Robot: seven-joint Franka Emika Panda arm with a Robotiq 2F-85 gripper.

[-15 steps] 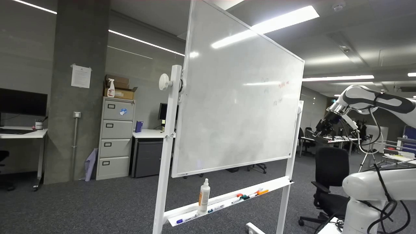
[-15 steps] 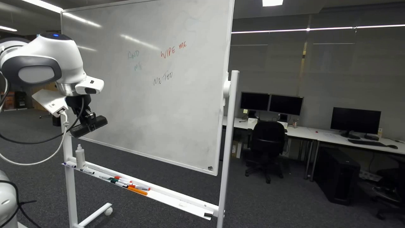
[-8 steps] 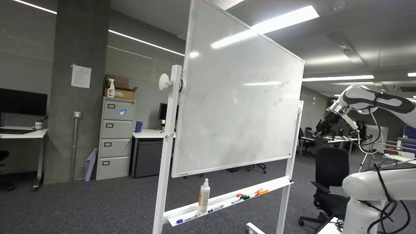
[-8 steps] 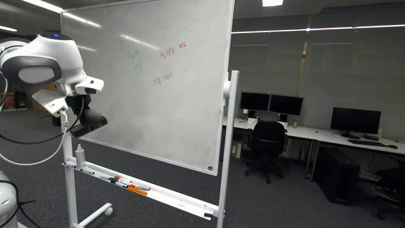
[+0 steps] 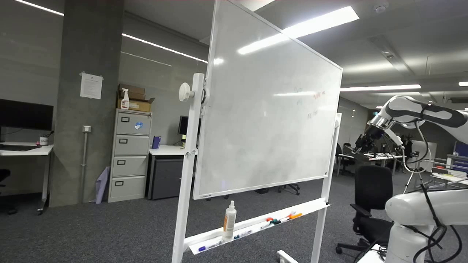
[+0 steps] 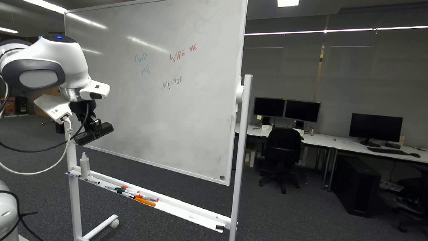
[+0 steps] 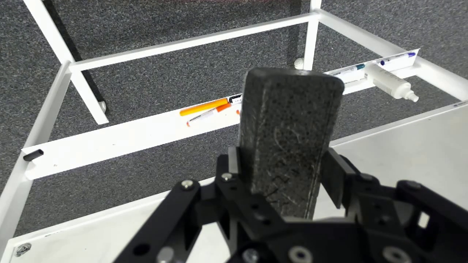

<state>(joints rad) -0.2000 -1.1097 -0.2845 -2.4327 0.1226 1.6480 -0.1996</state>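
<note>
I saw the end effector (image 7: pixel 284 166) clamped on the dark eraser (image 7: pixel 292 109) and thought its flat face best squared to the whiteboard (image 6: pixel 153 113) before any firm pressing.

A dark grey speckled carpet (image 7: pixel 120 177) spreads beneath the gripper (image 7: pixel 285 170). Well apart from it, white-topped desks (image 6: pixel 321 140) with black monitors (image 6: pixel 376 127) stand along a grey wall (image 6: pixel 354 73), and a pale grey four-drawer filing cabinet (image 5: pixel 131 157) stands beside a concrete column (image 5: pixel 89 44). Bright white rectangular ceiling lights (image 5: pixel 323 22) glow higher than the gripper.

scuffed black block (image 7: pixel 292 128), gripped midair, tilted
</note>
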